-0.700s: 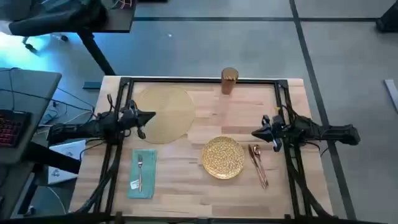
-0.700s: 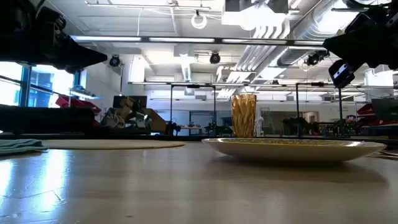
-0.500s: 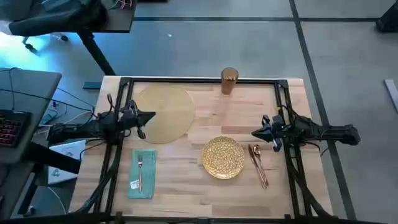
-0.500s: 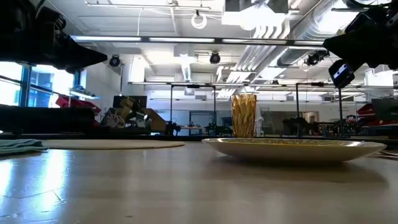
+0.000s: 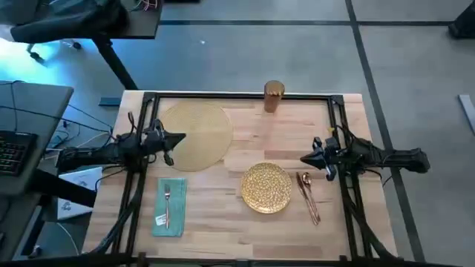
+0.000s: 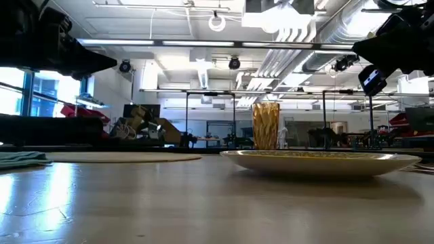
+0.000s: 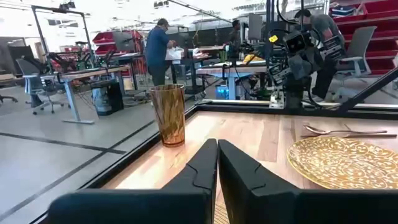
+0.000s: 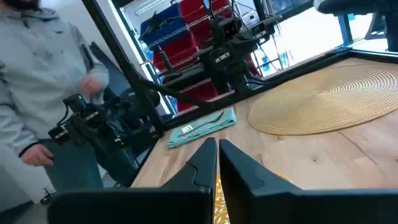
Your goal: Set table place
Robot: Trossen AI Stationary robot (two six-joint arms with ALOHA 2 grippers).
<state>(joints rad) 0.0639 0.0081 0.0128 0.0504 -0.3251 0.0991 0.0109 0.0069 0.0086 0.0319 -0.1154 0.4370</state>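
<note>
High view: placemat (image 5: 194, 135) lies just beside the left fingers (image 5: 180, 138), pressed together; right fingers (image 5: 304, 158), likewise together, near plate (image 5: 266, 187).

placemat (image 5: 194, 135) left, plate (image 5: 266, 188) right, fork (image 5: 168, 202) on napkin (image 5: 170, 207)

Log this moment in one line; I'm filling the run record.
left gripper: shut, over placemat | right gripper: shut, near plate | nothing held
</note>
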